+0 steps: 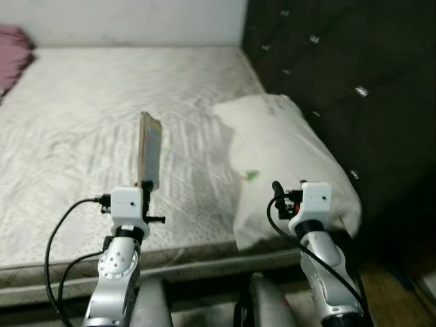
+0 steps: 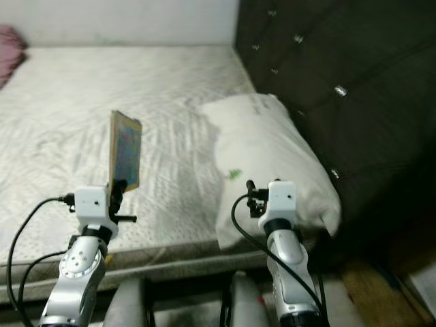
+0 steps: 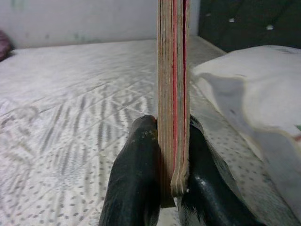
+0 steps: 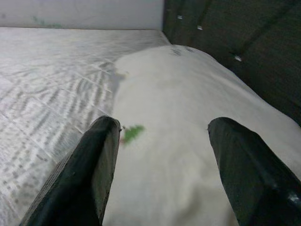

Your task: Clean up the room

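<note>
The left gripper [image 3: 171, 183] is clamped on the lower edge of a book [image 1: 149, 151], its two black fingers [image 3: 136, 179] pressed flat against the covers so the book stands upright, edge-on to the wrist camera, with tan page edges and a thin red line showing along it. From the head views the book rises straight up above the left wrist, its cover bluish with a tan border, held in the air over the near part of the bed [image 1: 75, 116]. The right gripper [image 4: 164, 165] has its fingers spread wide with nothing between them, and it hovers just over a white pillow [image 1: 283, 157] that carries a small green mark [image 4: 133, 133]. The pillow lies at the bed's right side, against a dark tufted headboard [image 1: 340, 75]. A pink cloth [image 1: 12, 54] sits at the bed's far left corner.
</note>
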{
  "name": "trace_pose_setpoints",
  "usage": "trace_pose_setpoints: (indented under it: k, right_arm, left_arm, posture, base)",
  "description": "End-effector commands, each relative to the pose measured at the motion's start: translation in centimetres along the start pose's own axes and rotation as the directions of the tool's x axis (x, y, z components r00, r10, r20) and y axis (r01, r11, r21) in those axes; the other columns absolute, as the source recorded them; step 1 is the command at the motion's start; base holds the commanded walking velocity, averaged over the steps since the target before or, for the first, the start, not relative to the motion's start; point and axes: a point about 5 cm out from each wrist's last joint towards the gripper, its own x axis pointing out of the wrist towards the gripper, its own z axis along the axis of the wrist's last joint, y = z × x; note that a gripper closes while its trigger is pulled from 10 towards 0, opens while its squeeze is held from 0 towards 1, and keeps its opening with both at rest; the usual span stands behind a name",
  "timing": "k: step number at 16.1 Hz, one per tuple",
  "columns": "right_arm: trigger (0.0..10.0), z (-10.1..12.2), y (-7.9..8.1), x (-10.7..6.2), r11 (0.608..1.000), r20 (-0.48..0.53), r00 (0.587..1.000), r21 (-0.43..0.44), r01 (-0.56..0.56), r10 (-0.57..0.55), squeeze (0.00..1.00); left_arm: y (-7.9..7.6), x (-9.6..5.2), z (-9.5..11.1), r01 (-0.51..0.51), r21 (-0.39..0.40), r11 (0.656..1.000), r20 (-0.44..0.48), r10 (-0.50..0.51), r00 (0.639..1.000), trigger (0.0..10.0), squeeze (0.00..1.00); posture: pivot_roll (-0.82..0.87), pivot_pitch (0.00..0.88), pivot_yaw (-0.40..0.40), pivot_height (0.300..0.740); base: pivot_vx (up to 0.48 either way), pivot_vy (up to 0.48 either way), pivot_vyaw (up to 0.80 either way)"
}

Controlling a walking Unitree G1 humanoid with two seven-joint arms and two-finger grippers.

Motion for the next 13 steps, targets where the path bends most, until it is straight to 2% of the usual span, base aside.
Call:
trace_pose_setpoints:
  k: [1,11,13]
  right_arm:
    - [10.0,0.02,0.03,0.15,1.000,-0.005,1.000,-0.012,-0.011,0.011,0.00]
    - [10.0,0.05,0.26,0.50,0.999,-0.016,0.999,-0.036,-0.040,0.039,0.00]
    - [10.0,0.08,0.25,0.47,0.999,-0.013,0.999,-0.035,-0.040,0.040,0.00]
  left_arm:
    - [-0.34,0.49,1.21,0.008,0.010,1.000,0.058,-0.009,0.998,10.0,0.00]
    - [-0.25,0.70,1.24,-0.017,-0.013,1.000,0.047,0.018,0.999,10.0,0.00]
    - [-0.12,0.80,1.25,-0.025,-0.018,1.000,0.045,0.026,0.999,10.0,0.00]
  posture:
    - [-0.01,0.009,-0.017,0.645]
    - [-0.02,0.026,-0.031,0.645]
    - [-0.02,0.028,-0.031,0.610]
  base:
    - [0.000,0.000,0.00]
    - [0.000,0.000,0.00]
    - [0.000,0.000,0.00]
